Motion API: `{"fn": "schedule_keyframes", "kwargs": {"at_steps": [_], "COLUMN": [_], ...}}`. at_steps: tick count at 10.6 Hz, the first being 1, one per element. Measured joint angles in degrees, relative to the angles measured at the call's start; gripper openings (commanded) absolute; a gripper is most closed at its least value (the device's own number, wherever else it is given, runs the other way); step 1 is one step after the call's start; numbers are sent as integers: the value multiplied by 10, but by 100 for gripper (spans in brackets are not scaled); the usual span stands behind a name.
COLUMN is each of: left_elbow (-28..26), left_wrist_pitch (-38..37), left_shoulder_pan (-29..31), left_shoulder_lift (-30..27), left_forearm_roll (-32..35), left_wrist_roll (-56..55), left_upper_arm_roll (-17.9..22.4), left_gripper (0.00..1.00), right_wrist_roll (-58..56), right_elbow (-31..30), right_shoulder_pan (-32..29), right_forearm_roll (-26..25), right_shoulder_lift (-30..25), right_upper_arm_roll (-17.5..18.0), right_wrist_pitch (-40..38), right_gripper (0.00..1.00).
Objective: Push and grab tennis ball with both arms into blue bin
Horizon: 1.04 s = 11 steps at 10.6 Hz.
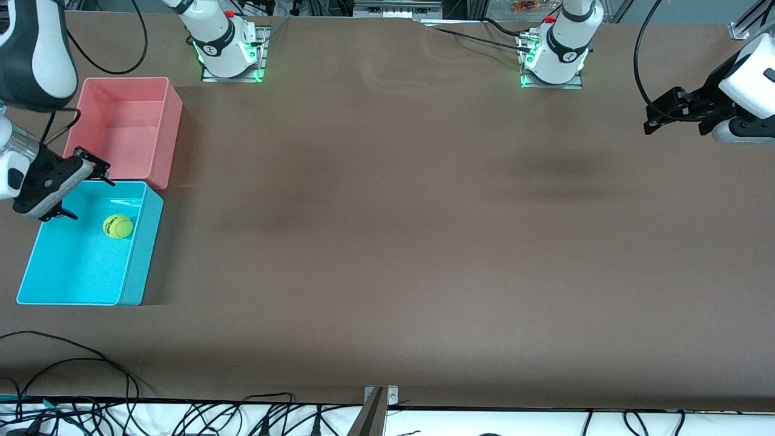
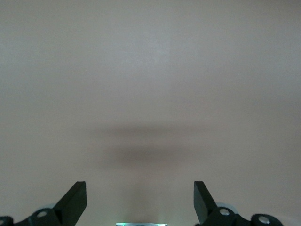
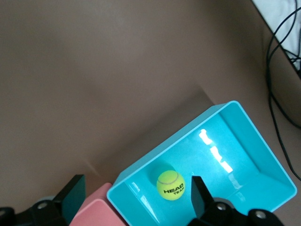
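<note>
The yellow-green tennis ball point(image 1: 118, 226) lies inside the blue bin point(image 1: 143, 254), close to its wall toward the table's middle. In the right wrist view the tennis ball point(image 3: 170, 184) shows its dark lettering on the floor of the blue bin point(image 3: 244, 155). My right gripper point(image 1: 89, 194) hangs open over the blue bin's end next to the pink bin, with nothing between its fingers; the right gripper point(image 3: 136, 195) looks down on the ball. My left gripper point(image 1: 649, 119) waits open over bare table at the left arm's end, and the left gripper point(image 2: 140, 195) holds nothing.
A pink-red bin point(image 1: 172, 133) stands right beside the blue one, farther from the front camera; its corner point(image 3: 94, 214) shows between the right fingers. Black cables point(image 1: 72, 363) lie along the table's front edge. The brown table point(image 1: 387, 242) stretches between the arms.
</note>
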Motion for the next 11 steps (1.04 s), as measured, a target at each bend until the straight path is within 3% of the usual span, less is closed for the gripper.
{"fn": "schedule_keyframes", "kwargs": {"at_steps": [4, 11], "left_elbow": [0, 0], "left_wrist_pitch": [0, 0], "left_shoulder_pan": [0, 0], "left_shoulder_lift": [0, 0], "left_forearm_roll": [0, 0], "left_wrist_roll": [0, 0], "left_upper_arm_roll": [0, 0], "left_gripper": [100, 100], "right_wrist_roll": [169, 457], "right_elbow": [7, 111], "right_shoulder_pan": [5, 24], "right_forearm_roll": [0, 0], "right_shoulder_lift": [-46, -50], "right_upper_arm_roll": [22, 23], "right_wrist_pitch": [-71, -194], "right_gripper": [100, 100]}}
